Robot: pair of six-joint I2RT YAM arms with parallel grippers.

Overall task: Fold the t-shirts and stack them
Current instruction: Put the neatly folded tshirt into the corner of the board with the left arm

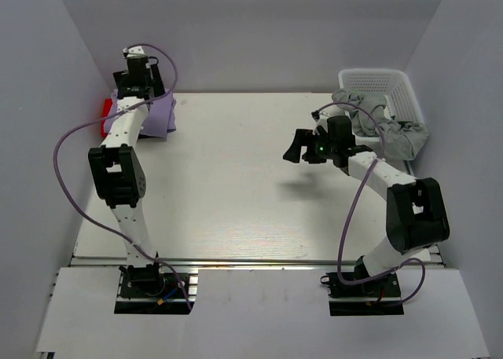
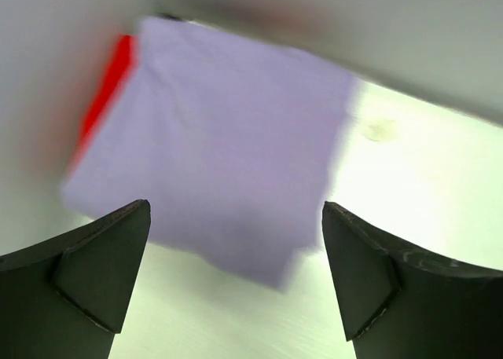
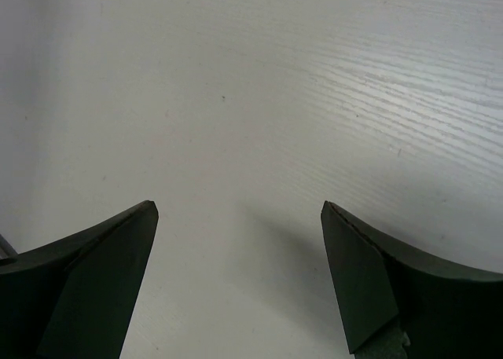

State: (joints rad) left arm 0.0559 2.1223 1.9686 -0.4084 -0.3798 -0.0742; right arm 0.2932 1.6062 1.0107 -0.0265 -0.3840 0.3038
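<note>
Presently, the lavender t-shirt [image 2: 228, 139] is laid folded upon the red t-shirt [image 2: 106, 92]; left gripper [image 2: 236, 210] is held above, jaws parted, empty; right gripper [image 3: 240, 210] likewise parted, over table [image 3: 314, 100].

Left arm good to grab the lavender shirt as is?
Probably yes. The left gripper is open right above the folded lavender shirt, which lies atop the red shirt, with nothing between gripper and cloth.

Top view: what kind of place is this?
Probably a robot test booth: left arm and right arm bolted to a white table, white walls, a folded purple shirt and a laundry basket.
</note>
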